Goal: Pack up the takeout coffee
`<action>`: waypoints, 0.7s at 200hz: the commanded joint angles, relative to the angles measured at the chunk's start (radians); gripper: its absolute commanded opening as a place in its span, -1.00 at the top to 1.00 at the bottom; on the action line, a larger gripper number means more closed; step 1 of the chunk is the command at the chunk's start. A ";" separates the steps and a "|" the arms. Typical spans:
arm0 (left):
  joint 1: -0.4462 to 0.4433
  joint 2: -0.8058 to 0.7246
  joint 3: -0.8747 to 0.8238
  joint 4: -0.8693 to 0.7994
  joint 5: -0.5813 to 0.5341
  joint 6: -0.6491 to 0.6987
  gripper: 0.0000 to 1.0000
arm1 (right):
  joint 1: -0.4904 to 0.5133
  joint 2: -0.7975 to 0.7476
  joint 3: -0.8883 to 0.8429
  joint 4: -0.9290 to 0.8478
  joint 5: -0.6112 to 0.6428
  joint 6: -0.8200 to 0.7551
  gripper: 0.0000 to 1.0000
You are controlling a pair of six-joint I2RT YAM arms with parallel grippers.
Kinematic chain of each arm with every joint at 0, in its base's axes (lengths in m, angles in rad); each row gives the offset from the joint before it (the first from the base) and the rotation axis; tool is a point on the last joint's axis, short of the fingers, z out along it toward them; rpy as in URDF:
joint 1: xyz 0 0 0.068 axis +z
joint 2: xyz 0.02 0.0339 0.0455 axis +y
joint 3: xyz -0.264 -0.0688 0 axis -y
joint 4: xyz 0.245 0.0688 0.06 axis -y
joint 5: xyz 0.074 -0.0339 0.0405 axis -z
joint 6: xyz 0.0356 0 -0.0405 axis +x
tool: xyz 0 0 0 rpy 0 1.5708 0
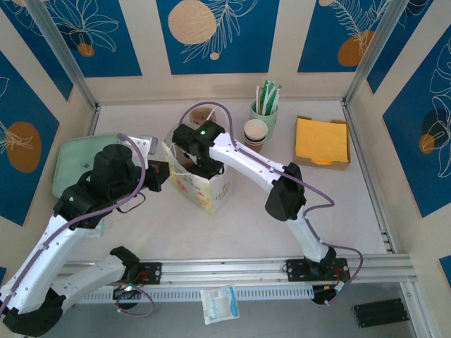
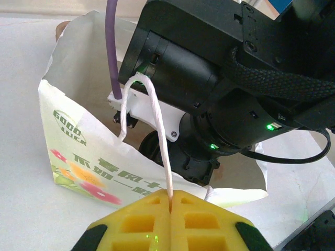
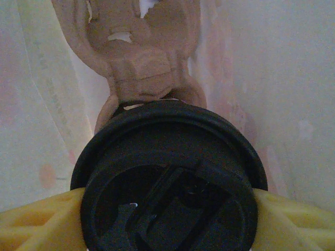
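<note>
Left end effector (image 2: 171,201) clenched on white string handle (image 2: 157,120) of paper bag (image 2: 78,151). Right end effector (image 3: 170,209) inside bag, yellow fingers (image 3: 31,219) flanking takeout coffee (image 3: 167,151); black lid up, cup deep inside bag. Bag upright on surface (image 1: 268,232).

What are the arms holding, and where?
Left gripper pinches the paper bag's string handle. Right gripper flanks the takeout coffee at its lid; contact unclear.

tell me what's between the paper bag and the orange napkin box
A stack of paper cups, a green holder behind it, and the right arm crossing above, in the top view.
</note>
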 commanded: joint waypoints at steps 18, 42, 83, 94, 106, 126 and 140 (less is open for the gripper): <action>0.000 -0.003 0.002 0.003 -0.005 -0.008 1.00 | 0.010 0.044 0.035 -0.033 -0.027 0.012 -0.48; 0.002 -0.003 0.000 0.004 -0.005 -0.008 1.00 | 0.012 0.044 0.054 -0.046 -0.021 0.014 -0.52; 0.002 -0.002 0.000 0.002 -0.005 -0.009 1.00 | 0.017 0.043 0.087 -0.066 -0.017 0.016 -0.58; 0.001 -0.002 0.000 0.001 -0.006 -0.009 1.00 | 0.018 0.041 0.097 -0.071 -0.017 0.017 -0.58; 0.002 -0.003 0.000 0.002 -0.006 -0.008 1.00 | 0.018 0.041 0.108 -0.077 -0.016 0.019 -0.59; 0.002 -0.003 0.001 0.002 -0.006 -0.007 1.00 | 0.017 0.039 0.122 -0.085 -0.014 0.021 -0.61; 0.001 -0.003 0.000 0.000 -0.007 -0.007 1.00 | 0.019 0.038 0.131 -0.090 -0.014 0.021 -0.62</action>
